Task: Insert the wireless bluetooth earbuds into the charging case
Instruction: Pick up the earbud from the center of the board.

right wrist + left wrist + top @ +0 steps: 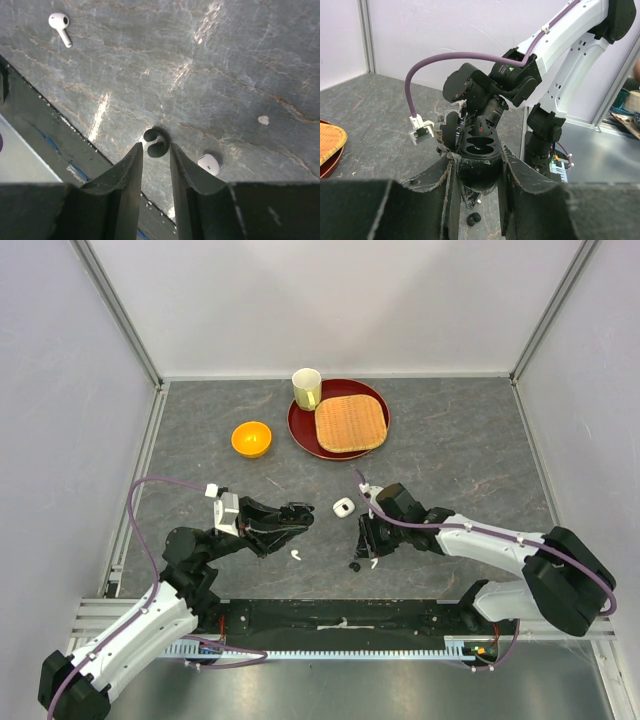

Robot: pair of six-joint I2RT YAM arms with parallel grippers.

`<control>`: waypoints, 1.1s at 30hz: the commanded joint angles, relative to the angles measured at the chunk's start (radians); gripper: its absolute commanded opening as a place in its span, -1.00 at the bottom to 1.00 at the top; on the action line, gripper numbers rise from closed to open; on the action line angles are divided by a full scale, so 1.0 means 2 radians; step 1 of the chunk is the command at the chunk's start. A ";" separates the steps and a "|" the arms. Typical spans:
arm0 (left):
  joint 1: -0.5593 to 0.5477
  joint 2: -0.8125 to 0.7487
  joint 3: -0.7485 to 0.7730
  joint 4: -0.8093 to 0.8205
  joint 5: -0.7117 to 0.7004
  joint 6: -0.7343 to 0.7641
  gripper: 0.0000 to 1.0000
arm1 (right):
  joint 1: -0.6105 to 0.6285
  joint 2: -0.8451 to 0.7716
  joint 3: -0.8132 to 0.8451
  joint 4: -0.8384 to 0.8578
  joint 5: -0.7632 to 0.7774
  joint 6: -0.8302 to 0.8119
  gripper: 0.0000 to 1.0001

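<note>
1. Gripping a black rounded charging case point(479, 165) with its two empty sockets showing, the left pincer point(300, 517) is closed tight on the case's sides and holds it off the grey stone-patterned bench point(450, 440), left of centre.
2. The right pincer point(156, 155) points down at the bench with its fingers a narrow gap apart. A small black rounded earbud point(159, 145) lies on the bench right at the mouth of that gap. I cannot tell whether the tips touch the bud, and nothing is lifted.
3. A white short-stemmed earbud point(209, 164) lies just beside that pincer, to the right of the black one.
4. Another white stemmed earbud point(297, 555) rests on the bench just near of the left pincer, well apart from the other two.
5. A small white rounded charging case point(343, 507) sits on the bench between the two pincers.
6. At the far side stand a small orange bowl point(251, 438) and a dark red round plate point(300, 430); the plate carries a square woven straw mat point(350, 423) and a pale yellow mug point(307, 388).
</note>
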 commanded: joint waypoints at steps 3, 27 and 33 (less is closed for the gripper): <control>-0.002 0.000 0.001 0.003 -0.007 0.001 -0.96 | 0.006 0.020 0.014 0.034 0.033 -0.012 -0.30; -0.002 0.005 -0.002 0.000 -0.010 0.001 -0.95 | 0.032 0.058 0.013 0.045 0.042 -0.013 -0.30; -0.002 0.006 -0.003 -0.001 -0.010 -0.001 -0.95 | 0.043 0.064 0.017 0.032 0.065 -0.016 -0.31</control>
